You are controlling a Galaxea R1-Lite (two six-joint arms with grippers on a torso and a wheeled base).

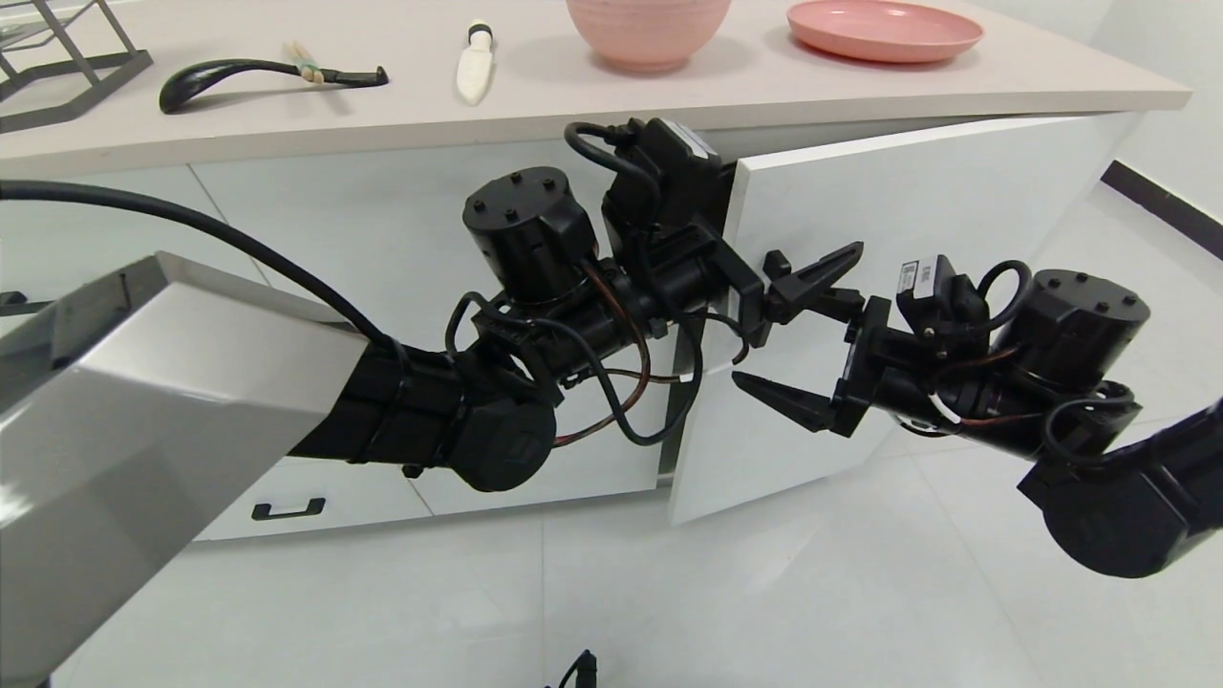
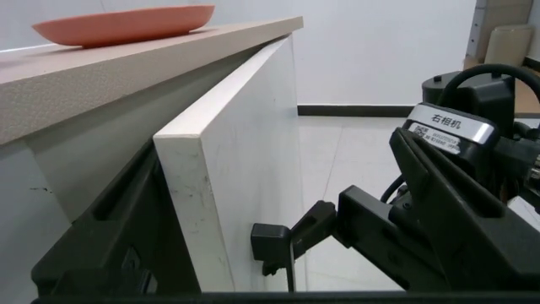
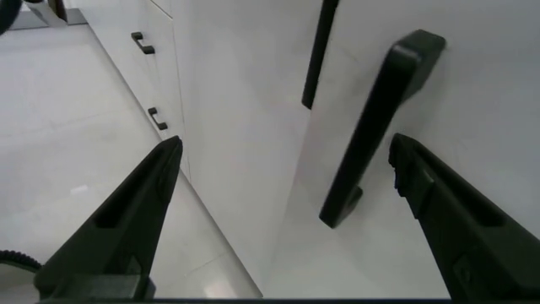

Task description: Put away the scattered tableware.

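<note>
Step in hand, as I judge it: opening the white cabinet door (image 1: 908, 220) under the beige table (image 1: 573, 100); it stands ajar. The left claw (image 1: 755, 287) is at the door's free edge (gripping or not, cannot tell). The right claw (image 3: 285, 148) is spread wide around the black bar handle (image 3: 371, 127).

Tableware is untouched on the table:
- black ladle (image 1: 220, 76) and wooden chopsticks (image 1: 304, 59), left
- white knife (image 1: 475, 67), middle
- pink bowl (image 1: 648, 29)
- pink plate (image 1: 884, 29), near the right corner

Next, likely: swing the door wider, then fetch a piece.
</note>
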